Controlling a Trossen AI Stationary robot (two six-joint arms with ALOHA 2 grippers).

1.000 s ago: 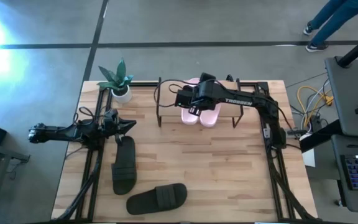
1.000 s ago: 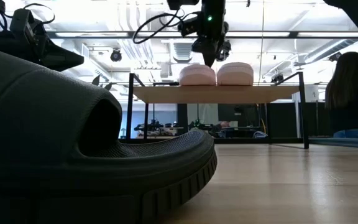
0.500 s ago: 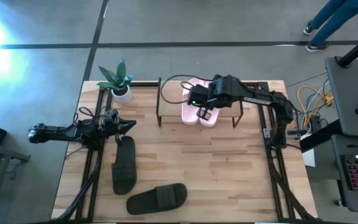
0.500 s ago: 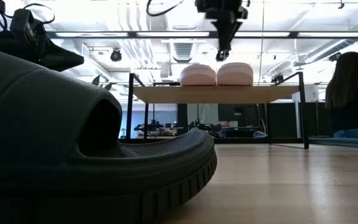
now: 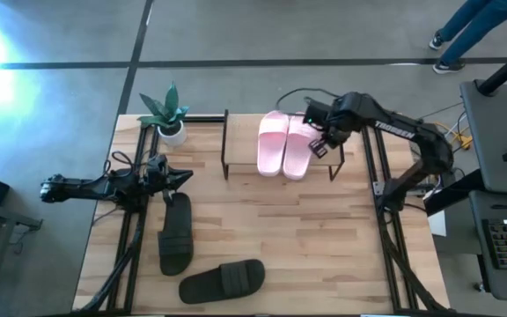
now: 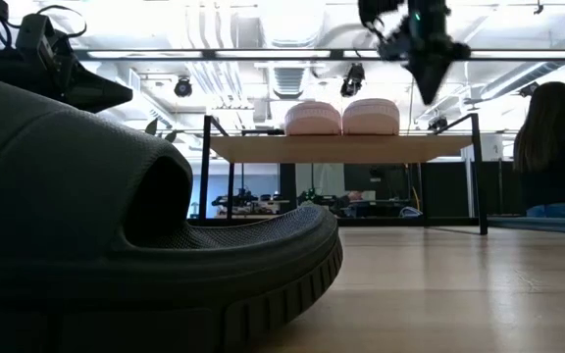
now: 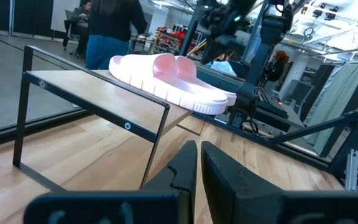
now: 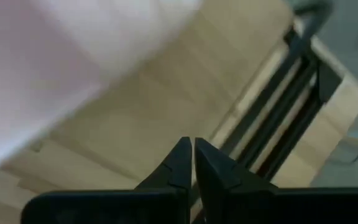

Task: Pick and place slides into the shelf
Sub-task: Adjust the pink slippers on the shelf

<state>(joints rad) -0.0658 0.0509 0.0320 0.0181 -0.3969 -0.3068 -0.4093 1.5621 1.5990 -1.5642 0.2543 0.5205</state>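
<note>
The right gripper, fingers closed and empty, had withdrawn rightward off the pink slides on the shelf; its cable risked snagging them.

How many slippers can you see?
4: two pink slides side by side on the shelf, two dark slides on the table.
</note>
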